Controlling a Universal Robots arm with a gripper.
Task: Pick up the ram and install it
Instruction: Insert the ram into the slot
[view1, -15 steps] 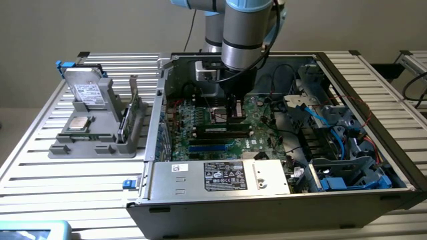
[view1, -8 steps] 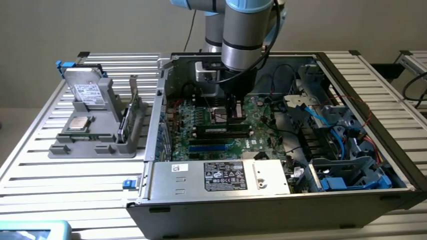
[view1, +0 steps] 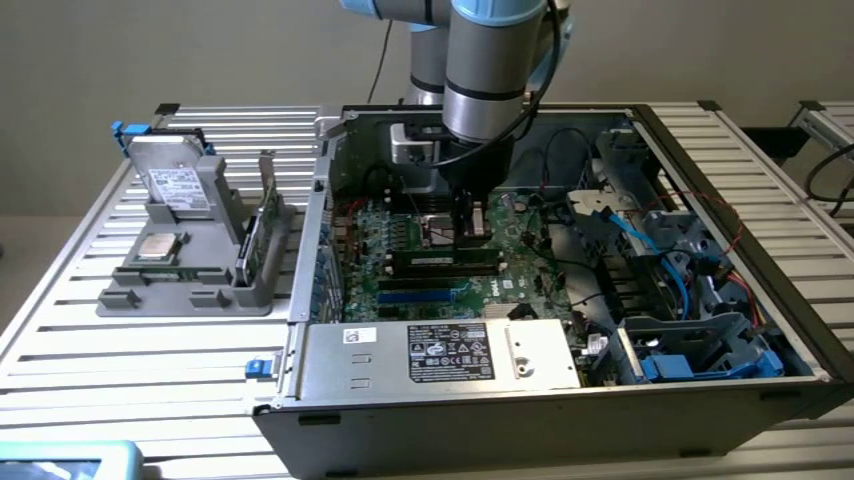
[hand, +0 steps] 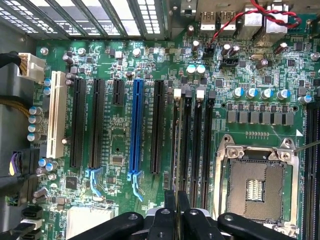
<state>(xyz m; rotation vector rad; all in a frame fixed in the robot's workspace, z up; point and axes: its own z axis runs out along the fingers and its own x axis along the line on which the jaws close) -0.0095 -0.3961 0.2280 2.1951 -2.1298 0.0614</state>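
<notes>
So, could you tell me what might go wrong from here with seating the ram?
1. The pincer appears shut on the ram, held edge-on over four tightly packed memory slots. A small misalignment could put it in a neighbouring slot or onto a latch.
2. The open processor socket sits right beside those slots, so any sideways drift could damage its exposed contacts.

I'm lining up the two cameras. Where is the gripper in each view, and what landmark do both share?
Exterior view: the gripper is inside the open computer case, low over the green motherboard.
Wrist view: the gripper, fingers together, is over the long black slots beside the empty processor socket.
Shared landmark: the green motherboard, under the gripper in both.
</notes>
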